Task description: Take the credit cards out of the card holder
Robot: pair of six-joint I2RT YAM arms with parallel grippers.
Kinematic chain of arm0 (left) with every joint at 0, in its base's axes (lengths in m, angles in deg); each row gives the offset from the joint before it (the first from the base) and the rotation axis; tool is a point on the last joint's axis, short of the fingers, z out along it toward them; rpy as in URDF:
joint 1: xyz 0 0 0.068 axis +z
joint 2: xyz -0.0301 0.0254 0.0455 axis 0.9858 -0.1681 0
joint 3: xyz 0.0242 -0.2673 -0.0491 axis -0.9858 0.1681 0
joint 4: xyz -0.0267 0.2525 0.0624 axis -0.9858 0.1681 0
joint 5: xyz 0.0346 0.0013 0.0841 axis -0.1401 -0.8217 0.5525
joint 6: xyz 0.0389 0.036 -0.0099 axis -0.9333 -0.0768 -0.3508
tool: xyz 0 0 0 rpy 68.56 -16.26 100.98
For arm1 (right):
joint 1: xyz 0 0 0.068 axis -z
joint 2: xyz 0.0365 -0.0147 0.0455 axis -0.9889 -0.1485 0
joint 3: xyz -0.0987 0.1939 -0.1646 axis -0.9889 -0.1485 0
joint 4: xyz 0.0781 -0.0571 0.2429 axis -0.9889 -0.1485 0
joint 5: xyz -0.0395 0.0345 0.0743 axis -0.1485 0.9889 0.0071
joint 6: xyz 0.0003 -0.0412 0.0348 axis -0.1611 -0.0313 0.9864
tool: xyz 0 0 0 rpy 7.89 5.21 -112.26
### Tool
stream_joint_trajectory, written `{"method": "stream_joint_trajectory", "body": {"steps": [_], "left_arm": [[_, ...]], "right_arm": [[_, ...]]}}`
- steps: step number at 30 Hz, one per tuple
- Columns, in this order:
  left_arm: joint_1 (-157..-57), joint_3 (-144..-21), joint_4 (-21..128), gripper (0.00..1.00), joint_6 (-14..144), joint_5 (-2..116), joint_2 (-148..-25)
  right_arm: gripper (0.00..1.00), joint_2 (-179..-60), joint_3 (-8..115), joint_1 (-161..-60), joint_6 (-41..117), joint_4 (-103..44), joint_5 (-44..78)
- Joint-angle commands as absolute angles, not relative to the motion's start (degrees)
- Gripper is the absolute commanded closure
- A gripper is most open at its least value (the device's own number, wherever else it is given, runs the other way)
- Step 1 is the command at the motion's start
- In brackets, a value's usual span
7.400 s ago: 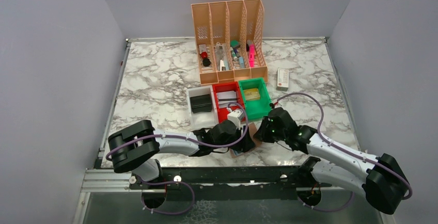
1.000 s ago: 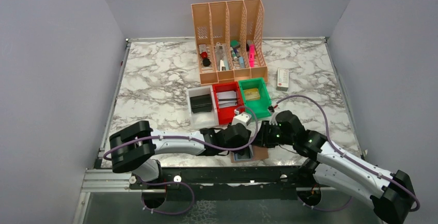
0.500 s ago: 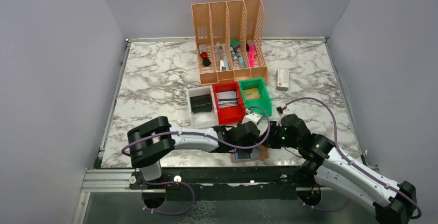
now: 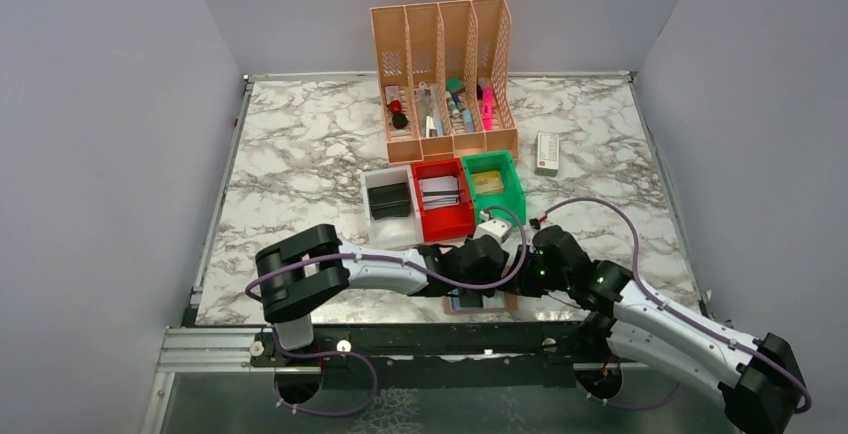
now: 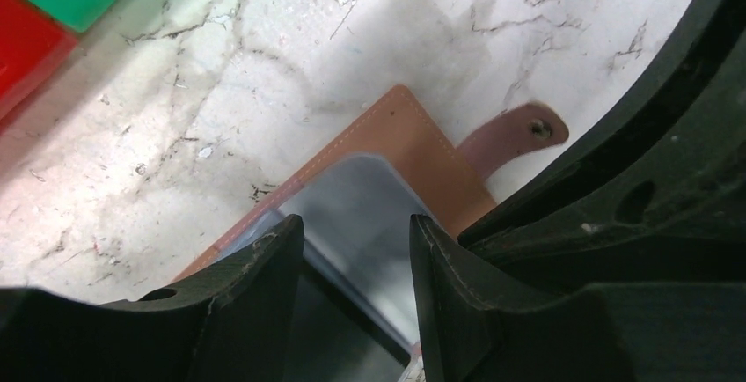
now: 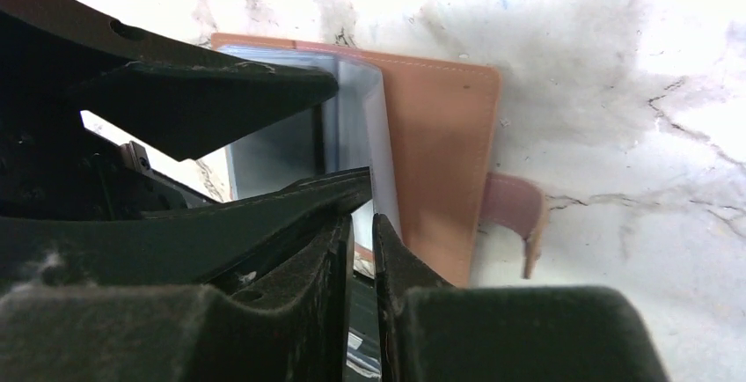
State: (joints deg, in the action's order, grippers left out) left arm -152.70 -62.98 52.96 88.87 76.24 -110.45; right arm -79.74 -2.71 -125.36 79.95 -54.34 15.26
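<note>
Plastic sleeves (image 5: 361, 215) are seen in the brown card holder (image 5: 413, 135), a bluish-grey stack that's bowed up a bit at the free end in the right wrist view. The holder's laid flat on the marble surface (image 4: 300, 154), right at the near edge, with its snap strap (image 5: 519, 131) flopped out to one side. The left tool (image 5: 354, 224) is held open, fingers spread, with the plastic sleeves showing in the gap between them. Whether they're actually touched can't be told. The right tool (image 6: 362, 224) is set on the opposite side and is pinched nearly closed, with the thin sleeve edge caught in the slit. Just behind, a white bin (image 4: 385, 231), red bin (image 4: 446, 226) and green bin (image 4: 500, 216) are lined up side by side. A peach file organizer (image 4: 445, 34) is parked further back, with a small white box (image 4: 547, 153) to its right.
</note>
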Motion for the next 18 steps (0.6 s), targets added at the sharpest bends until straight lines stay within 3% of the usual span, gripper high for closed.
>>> {"method": "stream_joint_trajectory", "body": {"steps": [1, 11, 18], "left_arm": [[-153.9, -62.5, 51.3, 0.48, 90.3, 71.3, -112.2], [-153.8, -61.9, 51.8, 0.48, 90.4, 72.5, -111.9], [-153.9, -62.4, 51.7, 0.49, 90.7, 72.9, -112.0]], "right_arm": [[0.82, -80.6, -3.3, -125.7, 82.6, -49.3, 15.3], [0.81, -71.8, -1.0, -125.7, 81.4, -54.6, 12.7], [0.81, -74.9, -6.3, -125.7, 85.5, -48.4, 18.0]]}}
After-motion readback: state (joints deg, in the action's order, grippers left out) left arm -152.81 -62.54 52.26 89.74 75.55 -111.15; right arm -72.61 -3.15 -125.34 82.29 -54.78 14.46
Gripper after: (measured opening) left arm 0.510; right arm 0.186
